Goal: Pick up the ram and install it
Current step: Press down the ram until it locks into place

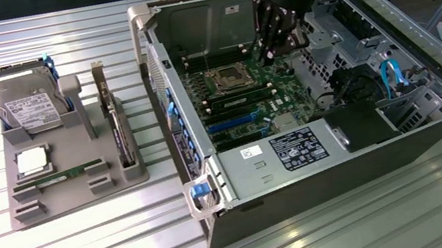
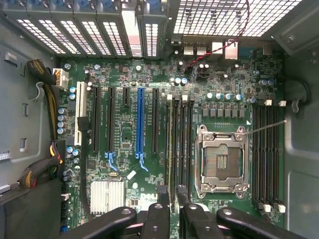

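My gripper hangs inside the open computer case, over the motherboard near the processor socket. In the wrist view the black fingers stand close together, and the gripper is slightly open above a thin ram stick seen edge-on. The stick sits in one of the long memory slots beside the empty socket. A second, matching green ram stick lies flat in the grey fixture tray at the exterior view's left.
The tray also carries a hard drive, a square silver processor chip and an upright expansion card. Case walls surround the motherboard. Another bank of memory slots lies across the socket. Cables and a drive cage fill the case's end at the exterior view's right.
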Available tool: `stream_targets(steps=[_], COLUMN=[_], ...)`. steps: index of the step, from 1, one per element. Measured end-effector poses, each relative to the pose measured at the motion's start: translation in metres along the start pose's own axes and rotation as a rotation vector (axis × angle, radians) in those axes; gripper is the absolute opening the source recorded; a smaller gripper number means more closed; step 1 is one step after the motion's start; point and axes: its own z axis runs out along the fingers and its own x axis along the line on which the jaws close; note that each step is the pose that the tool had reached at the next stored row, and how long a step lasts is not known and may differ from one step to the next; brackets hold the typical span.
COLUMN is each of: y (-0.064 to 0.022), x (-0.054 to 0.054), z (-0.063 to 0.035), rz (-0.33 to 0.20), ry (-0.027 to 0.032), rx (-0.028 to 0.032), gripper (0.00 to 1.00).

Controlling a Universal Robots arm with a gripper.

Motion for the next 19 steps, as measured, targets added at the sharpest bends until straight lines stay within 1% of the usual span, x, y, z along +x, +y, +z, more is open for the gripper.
stream_targets(steps=[6, 8, 9, 10, 19], y=[0.0000, 0.0000, 0.0000, 0.0000, 0.0000], x=[0.0000, 0.0000, 0.0000, 0.0000, 0.0000], z=[0.0000, 0.0000, 0.0000, 0.0000, 0.0000], rz=[0.000, 0.000, 0.000, 0.000, 0.000], ry=[0.0000, 0.0000, 0.0000, 0.0000, 0.0000], rx=[0.0000, 0.0000, 0.0000, 0.0000, 0.0000], gripper=[0.20, 0.18, 0.11, 0.10, 0.10])
